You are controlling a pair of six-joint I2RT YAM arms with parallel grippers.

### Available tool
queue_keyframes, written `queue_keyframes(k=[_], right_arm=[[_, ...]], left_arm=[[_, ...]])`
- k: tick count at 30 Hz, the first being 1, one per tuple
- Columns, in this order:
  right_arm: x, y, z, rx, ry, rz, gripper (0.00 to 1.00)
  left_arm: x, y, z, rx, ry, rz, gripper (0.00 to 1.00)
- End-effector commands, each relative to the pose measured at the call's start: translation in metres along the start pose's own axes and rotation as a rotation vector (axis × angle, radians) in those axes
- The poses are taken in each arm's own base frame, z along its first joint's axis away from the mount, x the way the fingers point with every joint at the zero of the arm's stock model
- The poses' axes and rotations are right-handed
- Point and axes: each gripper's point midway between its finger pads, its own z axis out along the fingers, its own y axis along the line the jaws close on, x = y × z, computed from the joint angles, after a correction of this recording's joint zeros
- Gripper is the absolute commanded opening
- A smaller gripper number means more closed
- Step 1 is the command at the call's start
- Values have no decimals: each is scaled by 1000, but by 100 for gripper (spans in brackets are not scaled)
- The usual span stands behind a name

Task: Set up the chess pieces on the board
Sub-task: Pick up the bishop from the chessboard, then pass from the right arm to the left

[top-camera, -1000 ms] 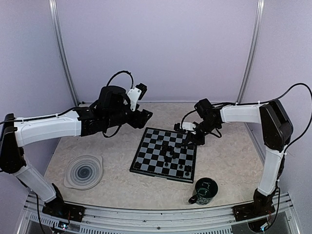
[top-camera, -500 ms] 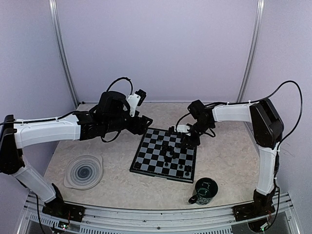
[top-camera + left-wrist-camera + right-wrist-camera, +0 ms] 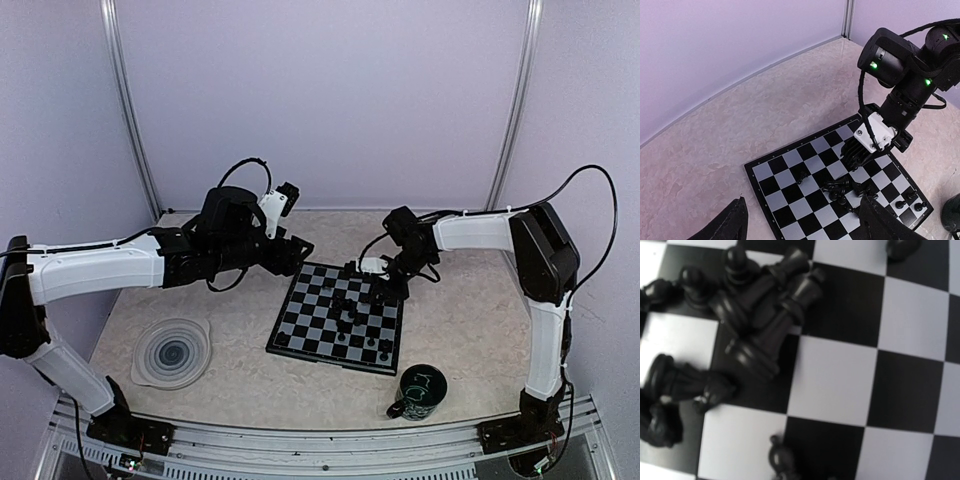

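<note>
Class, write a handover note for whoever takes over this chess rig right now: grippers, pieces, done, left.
Left gripper: open, empty, hovering beyond the far-left corner of the board.
Right gripper: low beside the heap; open or shut cannot be told.
Chess pieces: mostly toppled in a mid-board heap; a couple stand by the edge nearest the mug.
Done: little. Left: stand and rank nearly every piece.

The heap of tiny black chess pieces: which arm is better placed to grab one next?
Probably right. The right gripper hangs low beside the toppled black chess pieces on the chequered board; the left gripper sits off the board's far corner.
</note>
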Motion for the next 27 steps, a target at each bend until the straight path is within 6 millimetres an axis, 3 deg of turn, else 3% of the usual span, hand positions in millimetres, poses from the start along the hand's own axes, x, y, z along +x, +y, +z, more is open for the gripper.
queue_keyframes(k=[1,6,9,15,21,27], right_arm=[[-6,4,-3,-21,-14,7,17],[-31,-2,-31,-17,-137,49,14],[-50,-7,-60,-3,-251,74,14],[-85,0,-101,-58,-480,166,12],[-104,11,-113,-157,-603,230,13],[-111,16,-116,-221,-645,254,13]], left_arm=[[-2,-6,3,21,-7,-35,76],[-2,-1,12,28,-8,-169,75],[-5,-1,12,90,-67,-281,73],[-19,-23,13,273,-149,-418,64],[-33,-47,10,390,-239,-491,63],[-32,-55,26,391,-208,-523,59]])
